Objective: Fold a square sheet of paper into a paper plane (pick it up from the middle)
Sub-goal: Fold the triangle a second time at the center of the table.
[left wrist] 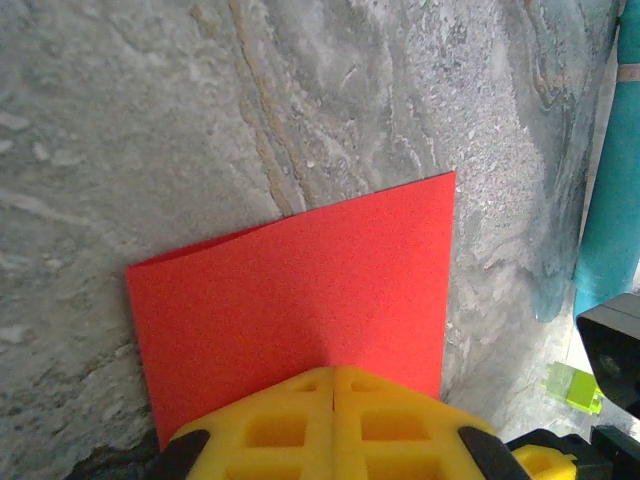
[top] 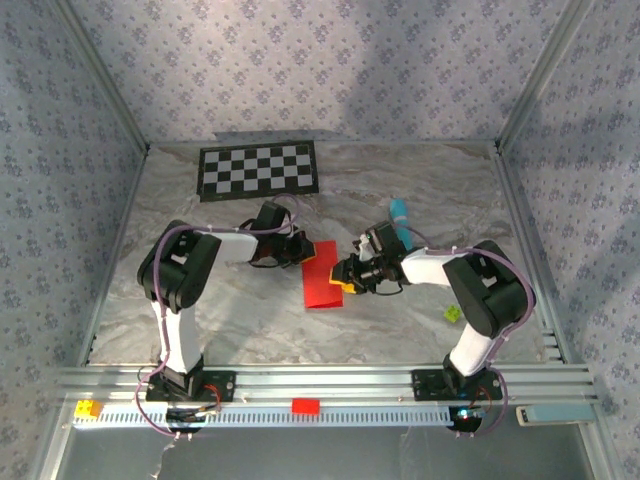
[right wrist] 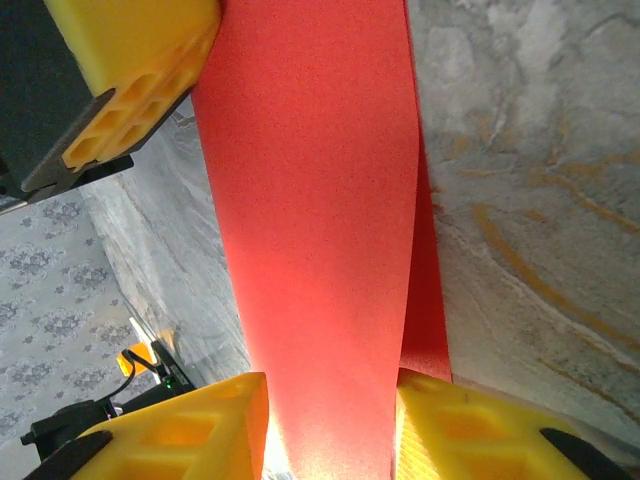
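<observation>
The square sheet of paper (top: 322, 278) lies folded into a narrow red strip at the middle of the worktop (top: 250, 325), between the two arms. In the left wrist view its far edge runs straight to a sharp corner. At its left edge two layers show, slightly fanned.

The left gripper (left wrist: 335, 380) has its yellow fingers pressed together at the strip's back end. I cannot tell if they pinch the paper or only press on it. The right gripper (right wrist: 330, 392) has its fingers apart, and a raised red flap runs through the gap, with a lower layer showing along the flap's right edge.

The two grippers crowd the strip from either side. Bare marbled worktop opens in front of the strip. A checkerboard (top: 260, 170) lies at the back, a teal stick (top: 400, 213) just behind the right gripper, and a small green block (top: 452, 313) beside the right arm.
</observation>
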Motion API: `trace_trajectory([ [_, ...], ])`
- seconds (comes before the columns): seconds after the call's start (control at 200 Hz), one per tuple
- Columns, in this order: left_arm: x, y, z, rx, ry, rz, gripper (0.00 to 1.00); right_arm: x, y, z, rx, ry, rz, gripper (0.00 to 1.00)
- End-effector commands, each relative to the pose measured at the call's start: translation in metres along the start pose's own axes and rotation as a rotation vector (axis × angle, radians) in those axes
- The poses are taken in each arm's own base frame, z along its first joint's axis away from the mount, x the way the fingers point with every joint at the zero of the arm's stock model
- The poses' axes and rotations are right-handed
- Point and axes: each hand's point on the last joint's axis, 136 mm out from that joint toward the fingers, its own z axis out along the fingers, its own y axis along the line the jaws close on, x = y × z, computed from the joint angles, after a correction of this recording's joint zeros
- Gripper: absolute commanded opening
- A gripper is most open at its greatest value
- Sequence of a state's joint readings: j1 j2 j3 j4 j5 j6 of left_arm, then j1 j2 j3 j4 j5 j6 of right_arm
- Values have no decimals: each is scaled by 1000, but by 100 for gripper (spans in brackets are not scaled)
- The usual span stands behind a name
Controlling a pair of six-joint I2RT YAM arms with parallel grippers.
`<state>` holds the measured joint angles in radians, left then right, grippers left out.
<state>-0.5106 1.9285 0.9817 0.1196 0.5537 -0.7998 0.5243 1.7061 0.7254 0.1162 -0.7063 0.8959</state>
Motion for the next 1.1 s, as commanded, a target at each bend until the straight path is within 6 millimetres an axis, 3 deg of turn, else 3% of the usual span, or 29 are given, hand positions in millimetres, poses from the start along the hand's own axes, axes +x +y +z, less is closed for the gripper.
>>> trace_trajectory([
  [0.0,5,15,6,-44,33,-6,6,-4,3,1,-24,1,12,36],
  [0.625,2,11,10,-31,40,6,6,-27,2,4,-77,-14,19,27],
  [0.94,-2,8,10,-29,36,7,7,-30,-4,3,-68,-21,34,18],
  [1.094,-6,-1,6,-12,27,20,12,-31,-5,2,-66,-26,36,8],
])
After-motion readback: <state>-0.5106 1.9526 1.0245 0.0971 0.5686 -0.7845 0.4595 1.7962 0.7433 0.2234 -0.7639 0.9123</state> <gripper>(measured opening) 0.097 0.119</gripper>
